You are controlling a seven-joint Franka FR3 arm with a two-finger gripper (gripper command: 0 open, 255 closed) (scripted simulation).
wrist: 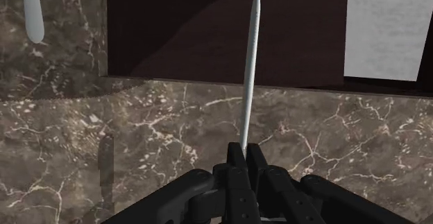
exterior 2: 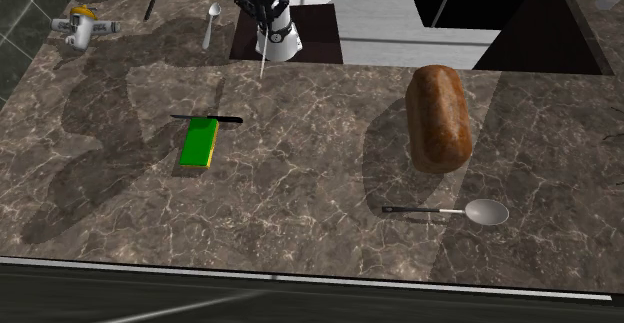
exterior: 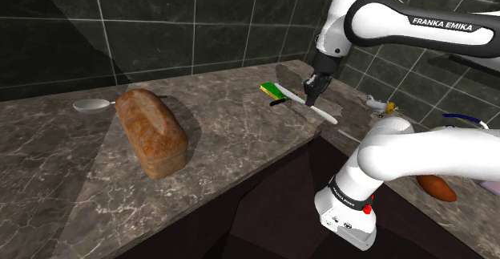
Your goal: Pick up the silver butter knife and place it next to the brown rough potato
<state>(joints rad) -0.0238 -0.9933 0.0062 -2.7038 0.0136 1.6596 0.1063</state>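
Note:
The silver butter knife [wrist: 249,77] is clamped near its middle between my gripper's [wrist: 244,159] shut fingers, and its long thin blade points straight away from the hand. In the shoulder view the gripper [exterior: 312,95] hangs above the counter's corner, with the knife [exterior: 325,115] slanting out towards the stand. The second exterior view shows the gripper [exterior 2: 262,9] at the top edge and the knife [exterior 2: 263,59] hanging over the counter's far edge. The brown potato [exterior: 437,188] lies on the side counter at the shoulder view's right, partly behind the arm.
A large bread loaf [exterior: 152,131] lies mid-counter. A green sponge [exterior 2: 198,143] with a black utensil [exterior 2: 206,119] beside it sits near the gripper. A spoon [exterior 2: 450,211] lies past the loaf. Another spoon [exterior 2: 210,21] and a small shaker [exterior 2: 81,25] lie on the side counter.

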